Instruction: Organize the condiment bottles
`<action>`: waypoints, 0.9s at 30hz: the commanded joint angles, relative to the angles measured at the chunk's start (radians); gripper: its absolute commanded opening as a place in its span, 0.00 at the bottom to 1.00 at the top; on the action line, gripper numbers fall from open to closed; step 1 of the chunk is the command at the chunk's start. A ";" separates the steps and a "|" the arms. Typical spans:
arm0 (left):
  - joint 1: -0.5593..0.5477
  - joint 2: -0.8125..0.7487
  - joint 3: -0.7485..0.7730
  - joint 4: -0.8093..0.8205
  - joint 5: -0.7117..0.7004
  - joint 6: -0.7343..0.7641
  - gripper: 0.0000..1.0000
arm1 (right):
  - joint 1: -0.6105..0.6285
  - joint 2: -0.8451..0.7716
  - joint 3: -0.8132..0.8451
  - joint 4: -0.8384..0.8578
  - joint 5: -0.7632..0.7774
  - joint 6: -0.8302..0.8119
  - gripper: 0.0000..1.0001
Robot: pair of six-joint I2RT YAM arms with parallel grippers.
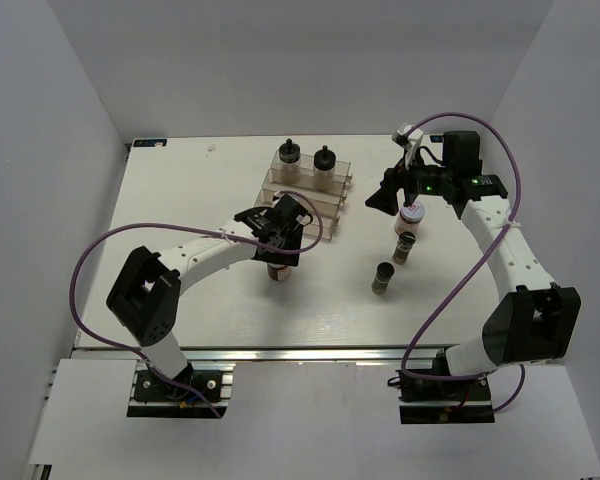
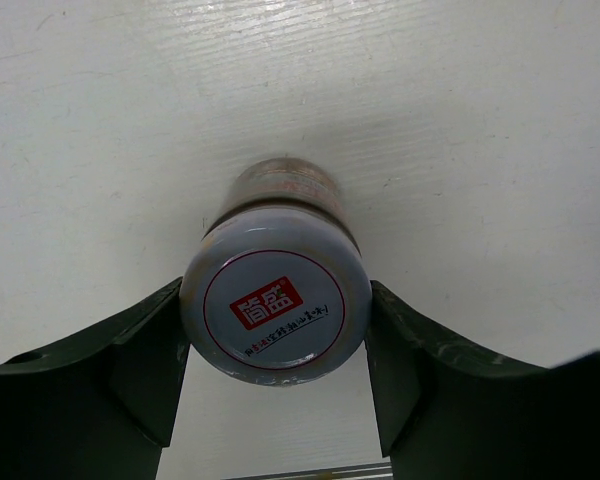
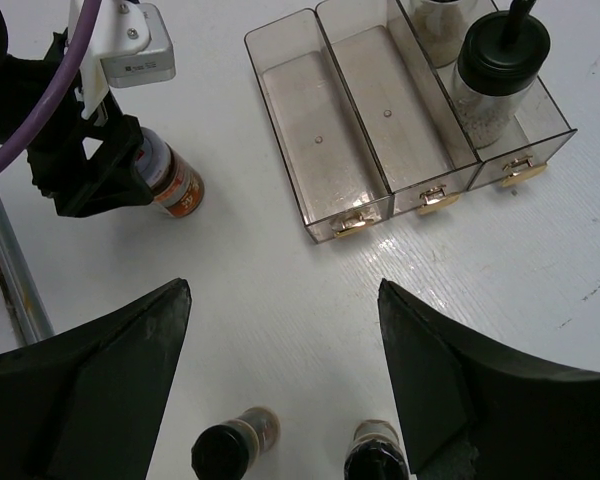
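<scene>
A squat dark jar (image 2: 275, 300) with a white red-labelled lid stands upright on the table, and my left gripper (image 2: 275, 305) is shut on its lid, a finger pressed against each side. From above, that gripper (image 1: 280, 243) sits just in front of the rack, over the jar (image 1: 278, 270). My right gripper (image 3: 283, 290) hangs open and empty above the table. Two slim dark shakers (image 3: 235, 450) (image 3: 375, 458) stand just below its fingers. A second white-lidded jar (image 1: 411, 212) stands beside the right gripper (image 1: 388, 198). Two whitish bottles with black caps (image 1: 290, 160) (image 1: 325, 163) occupy the rack's back step.
The clear stepped plastic rack (image 3: 352, 105) has three long troughs; the two nearer ones hold nothing. My left arm's wrist and purple cable (image 3: 90, 60) reach in beside the rack. White walls close the table on three sides.
</scene>
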 commanded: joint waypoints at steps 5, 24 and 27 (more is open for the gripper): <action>-0.005 -0.030 0.124 -0.017 -0.032 0.014 0.10 | -0.003 -0.024 -0.024 -0.010 -0.016 -0.016 0.77; 0.151 0.151 0.657 -0.062 0.123 0.103 0.00 | -0.005 -0.023 -0.049 -0.024 0.024 -0.028 0.00; 0.205 0.231 0.769 -0.060 0.140 0.116 0.00 | -0.005 -0.021 -0.053 -0.022 0.028 -0.027 0.00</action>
